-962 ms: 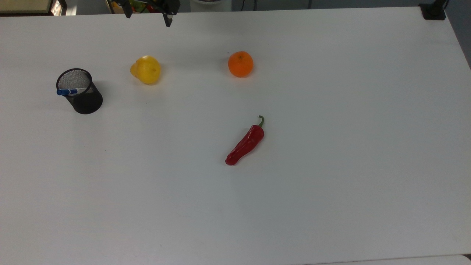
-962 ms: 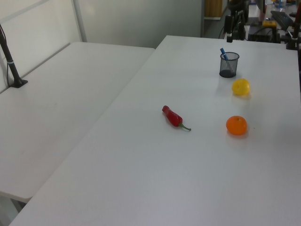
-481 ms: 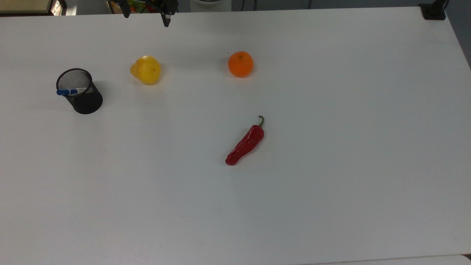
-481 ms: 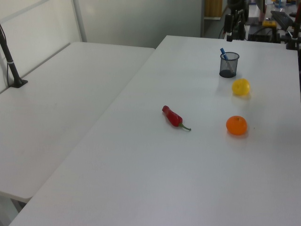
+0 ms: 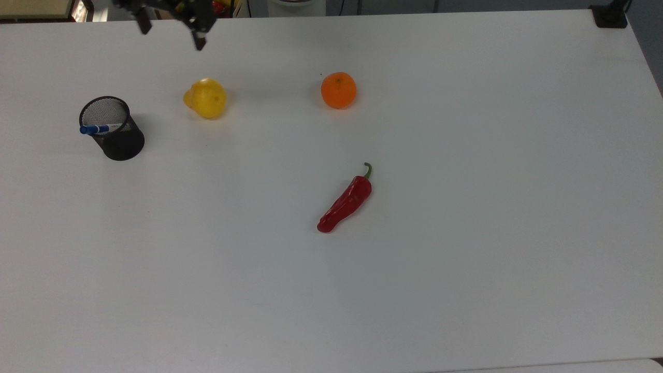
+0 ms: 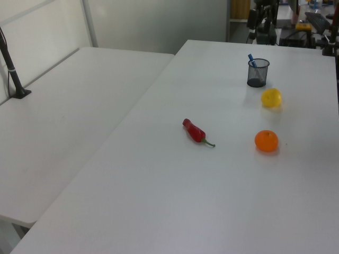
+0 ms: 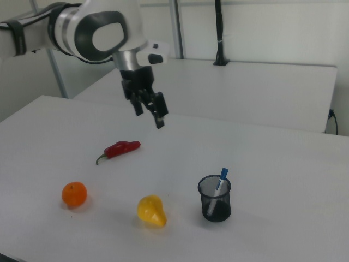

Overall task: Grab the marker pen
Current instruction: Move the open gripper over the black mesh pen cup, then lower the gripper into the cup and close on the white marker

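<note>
Shifted toward marker pen (image 5: 96,129) — end effector (image 5: 170,33) open, well apart.

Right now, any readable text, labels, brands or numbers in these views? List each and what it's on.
None readable.
The marker pen in the black mesh cup: there is a faint mark on its white barrel, too small to read.
The pear, orange, red pepper, white table and gripper: no lettering visible.
</note>
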Action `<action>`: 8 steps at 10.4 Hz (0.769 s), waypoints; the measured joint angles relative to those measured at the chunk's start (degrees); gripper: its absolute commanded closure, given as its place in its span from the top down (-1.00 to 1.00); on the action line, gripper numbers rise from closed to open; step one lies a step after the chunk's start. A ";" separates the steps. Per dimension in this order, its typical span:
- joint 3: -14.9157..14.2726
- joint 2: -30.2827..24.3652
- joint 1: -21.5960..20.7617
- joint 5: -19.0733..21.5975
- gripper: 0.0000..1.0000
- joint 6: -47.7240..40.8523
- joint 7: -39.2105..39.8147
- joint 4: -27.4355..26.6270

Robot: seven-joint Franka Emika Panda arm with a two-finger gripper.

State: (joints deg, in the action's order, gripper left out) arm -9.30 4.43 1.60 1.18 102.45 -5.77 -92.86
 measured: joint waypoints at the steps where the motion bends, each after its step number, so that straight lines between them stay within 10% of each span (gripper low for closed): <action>1: -0.04 1.21 1.80 0.01 1.00 2.44 0.00 0.19; 8: -0.10 14.14 10.06 0.01 0.90 22.52 0.11 0.67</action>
State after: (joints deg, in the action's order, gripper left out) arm -9.39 18.57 11.66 1.20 124.97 -5.67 -92.19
